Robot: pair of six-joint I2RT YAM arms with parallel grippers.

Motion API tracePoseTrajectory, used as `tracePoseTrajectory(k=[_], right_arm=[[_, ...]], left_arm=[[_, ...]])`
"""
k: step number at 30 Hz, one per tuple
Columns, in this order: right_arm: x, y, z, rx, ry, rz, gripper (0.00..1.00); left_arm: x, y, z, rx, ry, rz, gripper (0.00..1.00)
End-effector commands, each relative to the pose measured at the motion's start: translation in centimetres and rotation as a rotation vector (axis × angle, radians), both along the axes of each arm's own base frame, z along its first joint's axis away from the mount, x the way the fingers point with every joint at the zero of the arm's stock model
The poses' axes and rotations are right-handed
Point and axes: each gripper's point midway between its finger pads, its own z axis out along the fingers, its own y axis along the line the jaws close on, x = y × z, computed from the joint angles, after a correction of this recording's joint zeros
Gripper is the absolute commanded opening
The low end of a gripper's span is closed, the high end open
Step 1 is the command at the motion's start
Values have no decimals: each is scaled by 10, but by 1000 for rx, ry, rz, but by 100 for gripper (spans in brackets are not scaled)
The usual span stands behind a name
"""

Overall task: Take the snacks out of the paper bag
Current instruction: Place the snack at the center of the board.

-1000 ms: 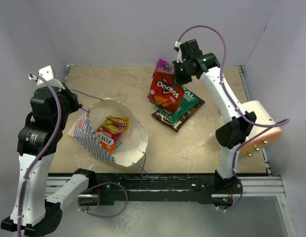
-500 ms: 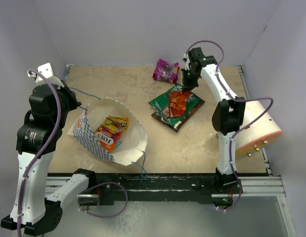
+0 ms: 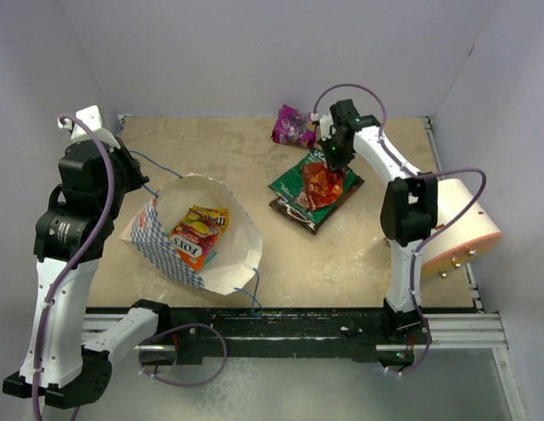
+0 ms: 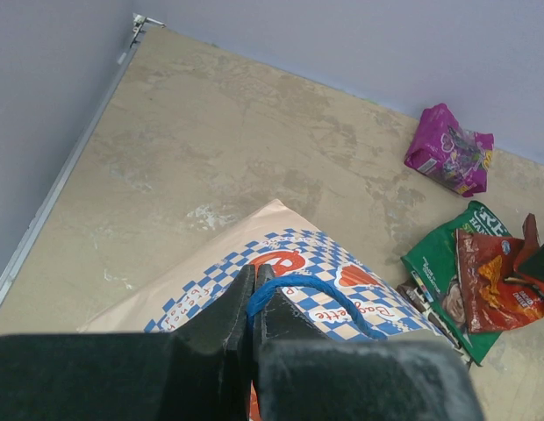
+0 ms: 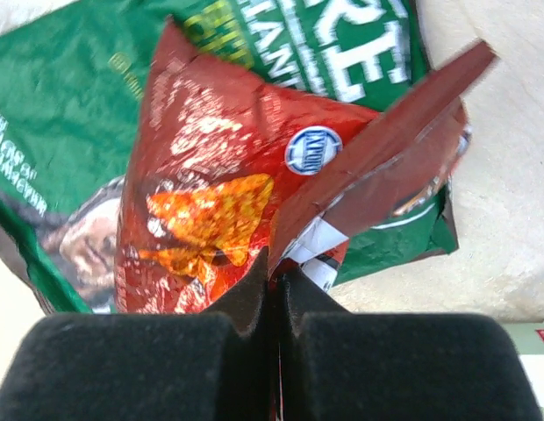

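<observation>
Underneath everything: tan table (image 3: 211, 149). At its near left, slumped on its side with the mouth gaping upward: paper bag (image 3: 232, 254), checkered band along the low edge. At the right edge, lying on its side: cream cylinder (image 3: 465, 219).

Already out of the bag, heaped at mid-right: green packet (image 3: 291, 180) over a brown packet (image 3: 294, 213), with a red packet (image 3: 320, 186) on top, one edge lifted. Just behind the heap (apart from it, near the back wall): purple packet (image 3: 294, 125). Inside the bag, touching each other: yellow packet (image 3: 211, 217) and orange packet (image 3: 191, 247).

Right gripper (image 5: 274, 272): fingers together, pinching the red packet's raised edge. Left gripper (image 4: 254, 282): fingers clamped on the bag's blue string handle (image 4: 318, 294), above the checkered band.
</observation>
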Motion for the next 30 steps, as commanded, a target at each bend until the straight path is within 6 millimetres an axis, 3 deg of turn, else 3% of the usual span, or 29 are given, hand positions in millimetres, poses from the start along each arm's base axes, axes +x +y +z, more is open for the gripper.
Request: tracePoseTrajectory(k=[1, 5, 11, 16, 19, 22, 30], right_arm=[[-12, 40, 28, 17, -145, 290, 0], [-42, 64, 38, 10, -161, 418, 0], [-76, 87, 89, 64, -234, 513, 0], [-104, 100, 117, 111, -254, 597, 0], [-99, 97, 121, 97, -287, 569, 0], [-86, 89, 109, 42, -281, 528, 0], [-22, 44, 76, -73, -300, 463, 0]], left_arm=[[-2, -4, 17, -26, -52, -20, 0], [-5, -5, 16, -29, -52, -31, 0], [-10, -5, 18, -17, -58, -40, 0], [-13, -4, 16, -12, -58, -45, 0], [-13, -5, 15, -9, -55, -54, 0], [-12, -7, 13, -9, -48, -64, 0], [-9, -4, 17, 18, -48, -58, 0]])
